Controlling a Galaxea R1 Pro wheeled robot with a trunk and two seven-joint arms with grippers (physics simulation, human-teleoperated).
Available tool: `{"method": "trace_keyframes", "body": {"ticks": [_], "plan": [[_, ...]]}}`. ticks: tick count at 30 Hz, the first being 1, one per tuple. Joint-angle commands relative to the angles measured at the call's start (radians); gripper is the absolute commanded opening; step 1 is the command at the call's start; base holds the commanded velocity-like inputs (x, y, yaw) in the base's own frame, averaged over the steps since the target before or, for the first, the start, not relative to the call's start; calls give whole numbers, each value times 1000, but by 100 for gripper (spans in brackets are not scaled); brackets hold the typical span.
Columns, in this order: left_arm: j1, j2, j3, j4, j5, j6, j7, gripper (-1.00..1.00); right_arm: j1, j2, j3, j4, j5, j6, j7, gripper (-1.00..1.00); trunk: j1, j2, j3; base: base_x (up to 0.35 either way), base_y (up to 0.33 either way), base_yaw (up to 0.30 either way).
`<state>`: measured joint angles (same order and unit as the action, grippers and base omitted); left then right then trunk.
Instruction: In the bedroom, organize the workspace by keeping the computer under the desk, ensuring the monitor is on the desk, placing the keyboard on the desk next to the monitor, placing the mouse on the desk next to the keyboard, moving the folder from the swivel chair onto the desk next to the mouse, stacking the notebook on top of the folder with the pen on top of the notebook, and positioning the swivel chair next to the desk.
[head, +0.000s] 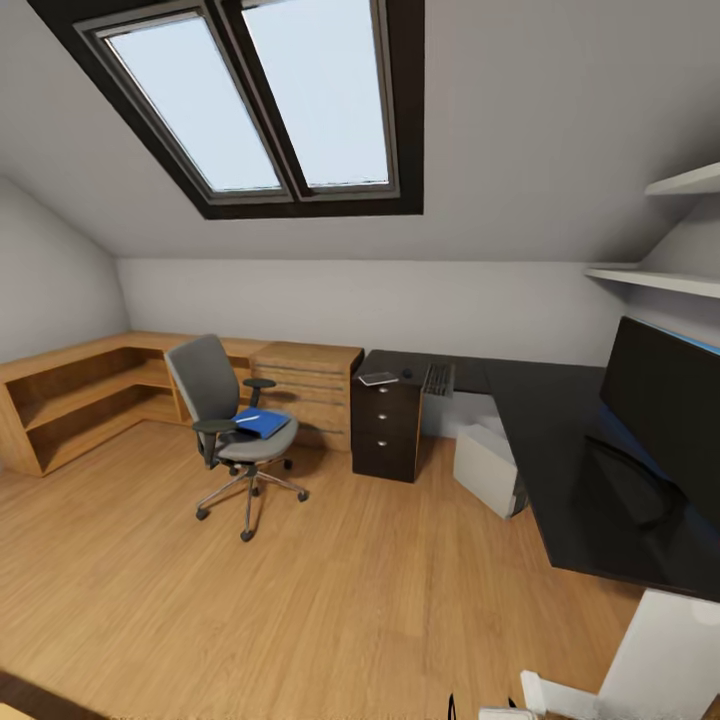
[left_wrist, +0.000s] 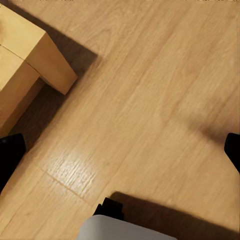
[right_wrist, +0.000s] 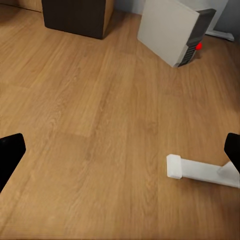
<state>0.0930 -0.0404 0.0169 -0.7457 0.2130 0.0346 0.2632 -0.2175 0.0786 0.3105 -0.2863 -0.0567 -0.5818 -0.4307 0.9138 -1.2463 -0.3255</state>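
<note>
The grey swivel chair (head: 230, 415) stands on the wood floor, apart from the desk, with the blue folder (head: 263, 423) on its seat. The black L-shaped desk (head: 560, 450) runs along the right. On it stands the monitor (head: 665, 400), and on its far end lie the keyboard (head: 438, 379), the small mouse (head: 407, 374) and a flat grey notebook-like item (head: 378, 378). The white computer (head: 487, 468) (right_wrist: 167, 30) sits on the floor under the desk, red light showing. My left gripper (left_wrist: 120, 152) and right gripper (right_wrist: 120, 152) both hang open over bare floor.
A low light-wood shelf and drawer unit (head: 120, 385) (left_wrist: 30, 55) lines the far left wall. A dark drawer cabinet (head: 387, 430) (right_wrist: 75, 17) supports the desk's far end. A white desk leg (head: 660, 660) with its foot (right_wrist: 200, 170) is near me.
</note>
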Motion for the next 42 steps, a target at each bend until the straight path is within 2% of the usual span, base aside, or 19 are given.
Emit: {"method": "trace_keyframes", "body": {"ticks": [1, 18, 42], "plan": [[1, -1, 2, -2, 6, 1, 1, 100, -1, 0, 9, 1, -6, -3, -6, 100, 0, -1, -3, 0, 0, 0], [1, 0, 0, 3, 5, -9, 1, 100, -2, -3, 7, 1, -5, -1, -6, 100, 0, -1, -29, 12, 0, 0], [1, -1, 0, 3, 6, -10, 1, 100, -1, -3, 6, 1, -7, -2, -6, 100, 0, -1, -65, 324, 0, 0]]}}
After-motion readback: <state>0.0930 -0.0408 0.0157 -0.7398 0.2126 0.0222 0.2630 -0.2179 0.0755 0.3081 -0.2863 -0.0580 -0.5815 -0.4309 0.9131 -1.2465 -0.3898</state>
